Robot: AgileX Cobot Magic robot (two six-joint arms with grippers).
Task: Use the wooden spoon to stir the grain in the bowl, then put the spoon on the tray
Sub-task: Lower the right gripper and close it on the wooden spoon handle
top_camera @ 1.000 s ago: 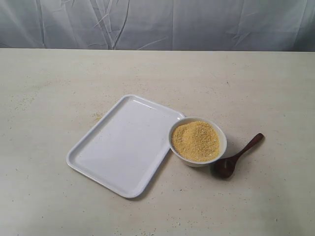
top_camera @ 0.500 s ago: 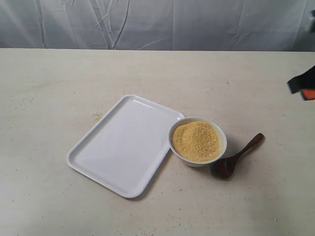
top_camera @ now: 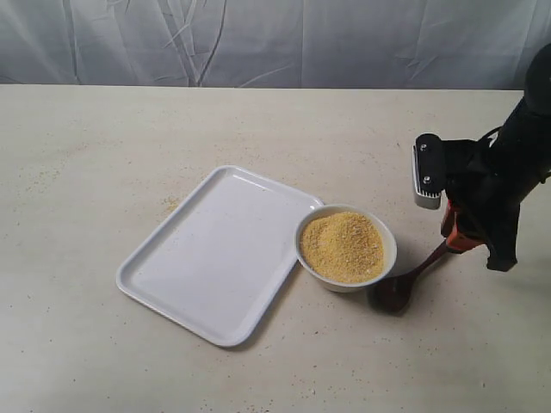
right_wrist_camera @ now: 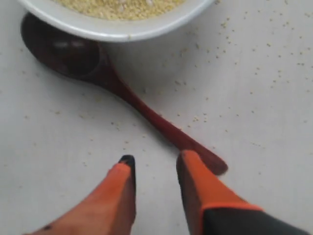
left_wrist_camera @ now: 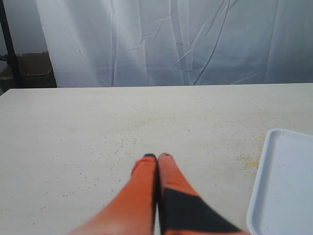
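Nearby, the wooden spoon (right_wrist_camera: pixel 146 110) is seen slantwise just beyond the parted right gripper (right_wrist_camera: pixel 154 164); the left gripper (left_wrist_camera: pixel 157 156) is closed, farther off.

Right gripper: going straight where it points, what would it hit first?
Probably the handle of the wooden spoon, just ahead of the open right gripper; the bowl lies beyond. Depth is unclear.

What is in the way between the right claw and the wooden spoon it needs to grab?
Nothing visible. The right gripper is open right at the handle end of the wooden spoon, with only table around it. The bowl sits beside the spoon's scoop end, away from the fingers.
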